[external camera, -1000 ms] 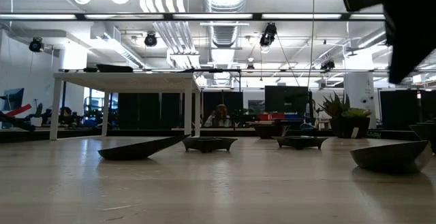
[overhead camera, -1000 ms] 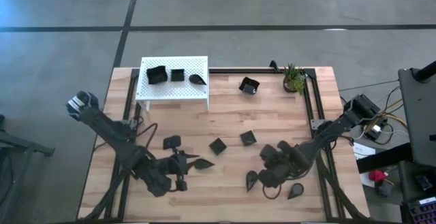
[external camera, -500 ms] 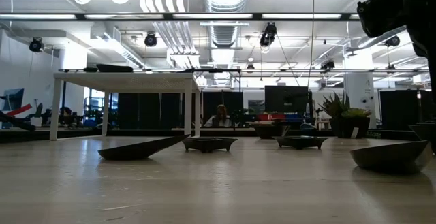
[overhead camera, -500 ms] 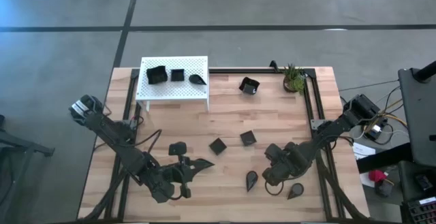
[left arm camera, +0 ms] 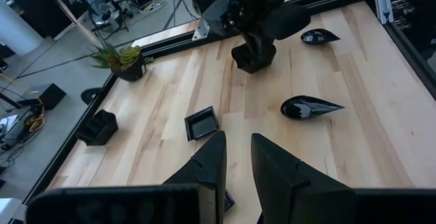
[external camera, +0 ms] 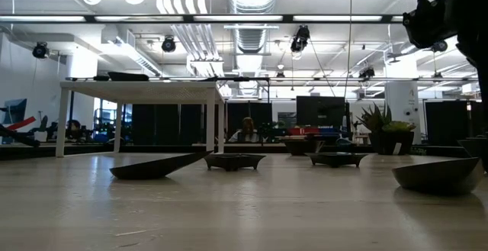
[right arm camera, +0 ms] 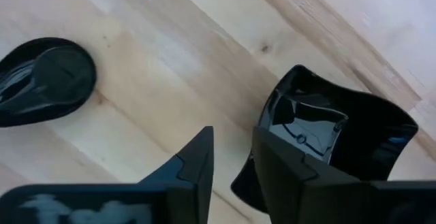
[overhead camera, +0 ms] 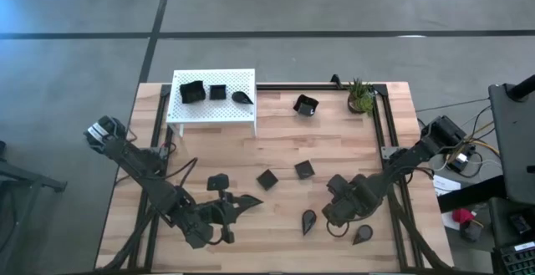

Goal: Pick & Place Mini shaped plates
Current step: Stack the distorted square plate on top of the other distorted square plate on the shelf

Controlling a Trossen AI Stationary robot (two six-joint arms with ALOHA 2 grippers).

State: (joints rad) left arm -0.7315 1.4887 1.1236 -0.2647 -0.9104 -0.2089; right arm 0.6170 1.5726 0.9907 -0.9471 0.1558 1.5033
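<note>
Now | your right gripper [right arm camera: 231, 157]: fingers slightly parted over rimmed dish [right arm camera: 337, 139], grip uncertain | left gripper [left arm camera: 237, 157]: released, holding nothing.

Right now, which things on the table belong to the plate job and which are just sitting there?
Job:
- three black plates on the white platform
- deep square plate near the plant
- two small square plates mid-table
- teardrop plates near the right gripper

Lying about:
- white platform
- potted plant
- left gripper, empty
</note>
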